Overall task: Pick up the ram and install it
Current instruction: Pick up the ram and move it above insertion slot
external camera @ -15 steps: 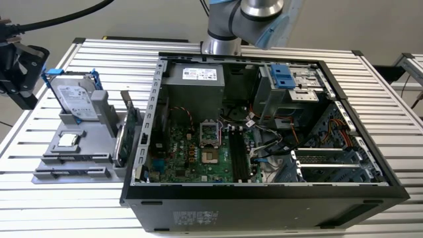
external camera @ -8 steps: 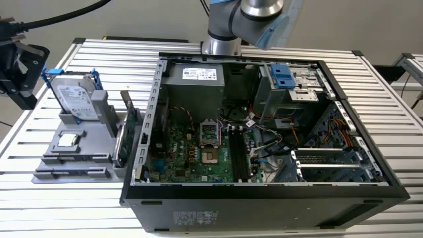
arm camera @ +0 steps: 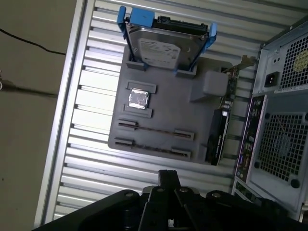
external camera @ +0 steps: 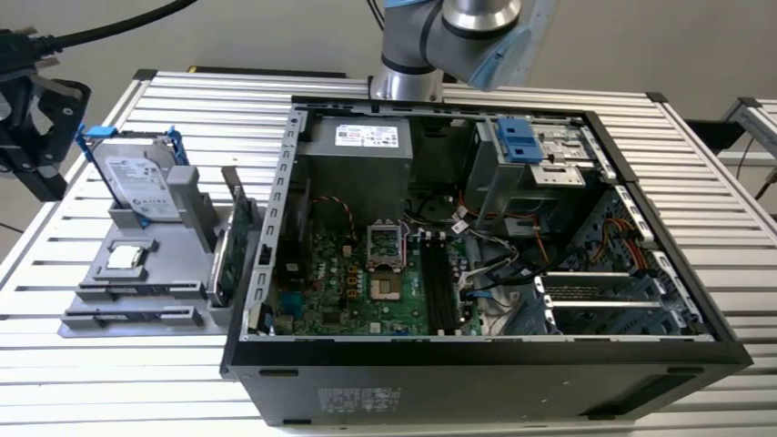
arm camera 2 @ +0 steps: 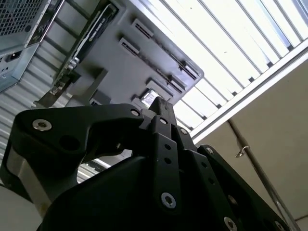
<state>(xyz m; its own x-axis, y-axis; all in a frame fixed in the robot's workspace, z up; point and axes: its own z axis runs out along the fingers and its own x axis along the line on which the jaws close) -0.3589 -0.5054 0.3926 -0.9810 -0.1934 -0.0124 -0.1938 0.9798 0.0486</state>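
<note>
On gray tray (arm camera: 163,113), thin dark ram (arm camera: 156,130)

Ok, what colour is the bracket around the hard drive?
Blue; the bracket shows best in the first wrist view.

Readable text: none.
White label on silver hard drive (external camera: 127,177), upper left of exterior view: print too small.
White sticker on grey power-supply box (external camera: 367,136), upper centre: illegible.
White sticker on black case wall (external camera: 358,399), bottom centre: illegible.
</note>
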